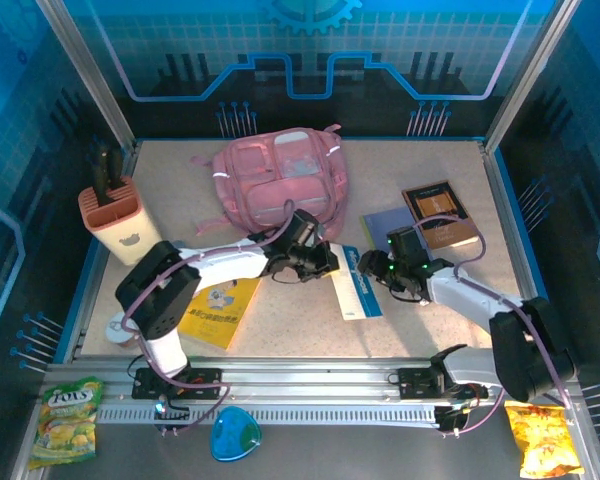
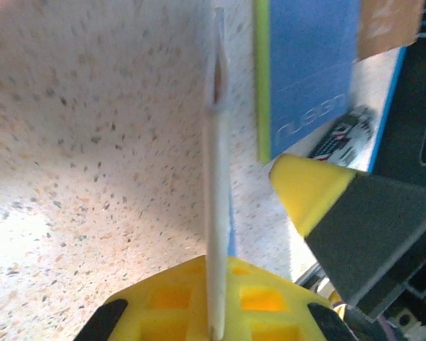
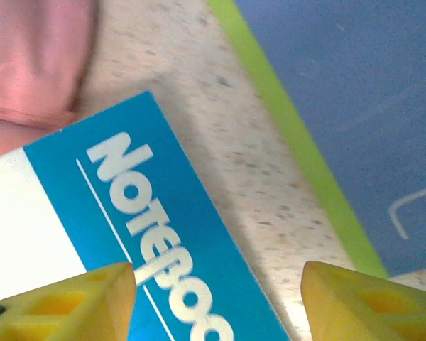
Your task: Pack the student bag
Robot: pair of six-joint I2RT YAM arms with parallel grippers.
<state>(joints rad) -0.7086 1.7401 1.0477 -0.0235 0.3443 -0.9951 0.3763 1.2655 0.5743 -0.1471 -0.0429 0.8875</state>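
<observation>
One pink backpack (image 1: 280,180). Four books: a yellow book (image 1: 218,310), a white-and-blue notebook (image 1: 355,285), a blue book (image 1: 383,228) and a brown book (image 1: 440,215). Two snack bags: a green bag (image 1: 65,420) and an orange bag (image 1: 543,440). One peach holder (image 1: 115,218). One blue teardrop-shaped object (image 1: 235,435).

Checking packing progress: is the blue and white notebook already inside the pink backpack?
No, the notebook is outside the student bag, over the tabletop in front of it.
</observation>
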